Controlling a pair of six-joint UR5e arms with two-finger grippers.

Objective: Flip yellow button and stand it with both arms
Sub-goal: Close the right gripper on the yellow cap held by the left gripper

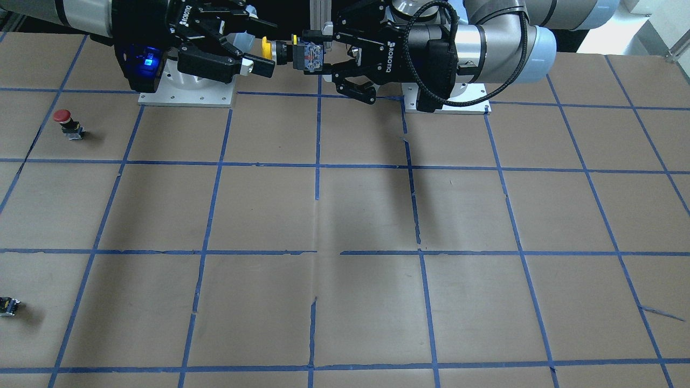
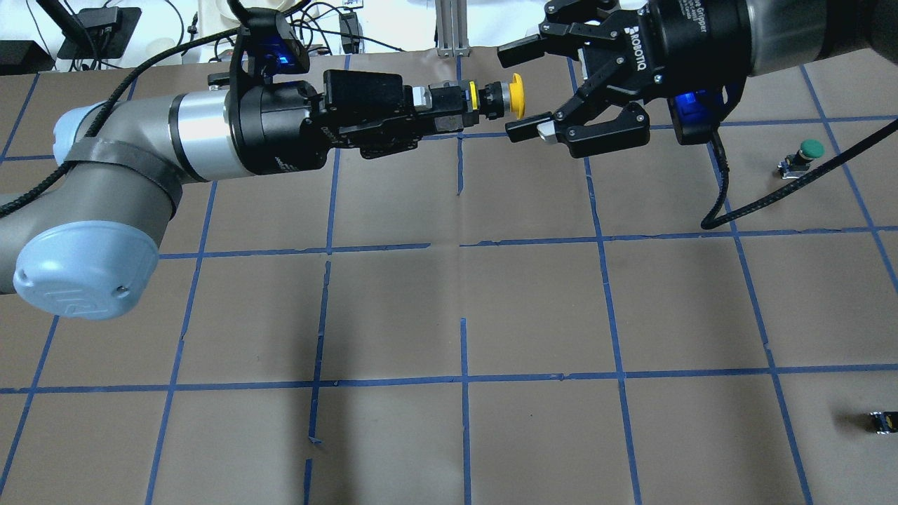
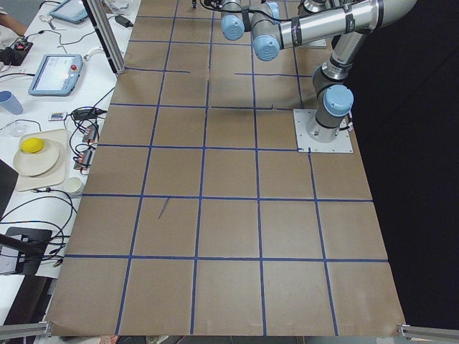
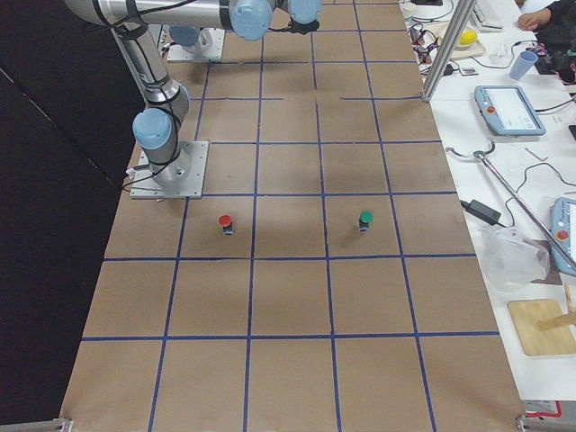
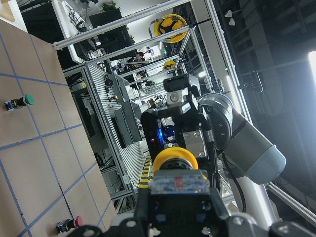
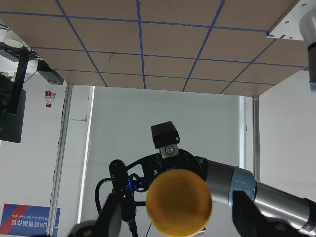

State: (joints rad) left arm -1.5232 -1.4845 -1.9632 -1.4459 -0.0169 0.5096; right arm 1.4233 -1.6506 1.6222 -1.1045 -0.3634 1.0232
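A red-capped button (image 1: pixel 69 124) and a green-capped button (image 2: pixel 803 158) sit well apart on the taped counter (image 2: pixel 533 308).

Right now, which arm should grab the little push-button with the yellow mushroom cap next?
The right one. The left gripper is shut on the block base of the yellow-capped push-button, holding it sideways. The right gripper is open with the cap between its fingers, so it likely just closes.

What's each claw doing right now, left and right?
Left claw: closed on the yellow button, gripping its base end.
Right claw: open, fingers either side of the button's cap, not gripping.
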